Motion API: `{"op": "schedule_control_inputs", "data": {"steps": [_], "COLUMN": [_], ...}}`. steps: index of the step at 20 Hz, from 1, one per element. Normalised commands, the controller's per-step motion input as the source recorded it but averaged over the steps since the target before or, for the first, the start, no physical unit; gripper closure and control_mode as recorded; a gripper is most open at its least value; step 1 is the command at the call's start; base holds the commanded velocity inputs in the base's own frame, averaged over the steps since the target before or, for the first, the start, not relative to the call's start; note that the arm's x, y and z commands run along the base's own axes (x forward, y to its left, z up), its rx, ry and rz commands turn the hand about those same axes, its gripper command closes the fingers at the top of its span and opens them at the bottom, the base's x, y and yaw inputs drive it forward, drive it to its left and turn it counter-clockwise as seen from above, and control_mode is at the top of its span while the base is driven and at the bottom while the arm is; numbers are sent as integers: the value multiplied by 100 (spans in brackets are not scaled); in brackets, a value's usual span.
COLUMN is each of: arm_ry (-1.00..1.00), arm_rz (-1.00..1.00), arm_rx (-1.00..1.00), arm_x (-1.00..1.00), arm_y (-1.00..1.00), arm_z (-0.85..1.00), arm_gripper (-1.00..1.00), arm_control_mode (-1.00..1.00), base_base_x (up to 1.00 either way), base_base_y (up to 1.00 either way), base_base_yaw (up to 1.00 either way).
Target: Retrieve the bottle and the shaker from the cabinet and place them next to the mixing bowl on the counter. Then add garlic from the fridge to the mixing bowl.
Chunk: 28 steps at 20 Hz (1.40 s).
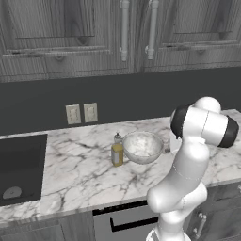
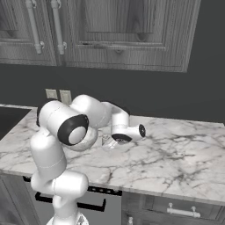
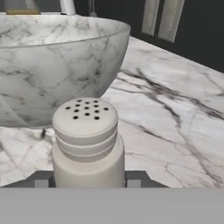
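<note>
Shaker clamped between the fingers, upright on the desk beside the mixing bowl.

The white shaker (image 3: pixel 87 144), its perforated cap up, stands on the marble desk (image 3: pixel 175 131) with one dark finger (image 3: pixel 43 178) pressed to each side of its body, so the fingers (image 3: pixel 89 179) are closed on it, only as far apart as the shaker is wide. The marble-patterned mixing bowl (image 3: pixel 57 65) sits just behind it, near but not clearly touching. In the left base view the yellow bottle (image 1: pixel 117 151) stands just beside the bowl's left side. Two wall outlets (image 1: pixel 81 113) sit on the dark backsplash under the grey wood cabinets (image 1: pixel 61 33), and a dark sink (image 1: pixel 21 164) lies at the left.
</note>
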Motion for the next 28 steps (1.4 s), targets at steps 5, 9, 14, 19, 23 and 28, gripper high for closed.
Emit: {"op": "schedule_control_inputs", "data": {"steps": [5,9,14,19,23,28], "arm_ry": [0,-1,-14,-21,-11,4], "arm_rz": [0,0,0,-2,-10,-12], "arm_rx": [0,0,0,2,5,5], "arm_x": [0,0,-12,-27,-19,0], "arm_y": [0,0,0,-2,-2,0], "arm_z": [0,0,4,36,76,95], "arm_gripper": [-100,-100,-100,-100,-100,-100], "arm_control_mode": [-100,-100,-100,-100,-100,-100], "base_base_x": [0,0,0,0,0,0], "base_base_y": [0,0,0,0,0,0], "base_base_yaw": [0,0,0,0,0,0]}}
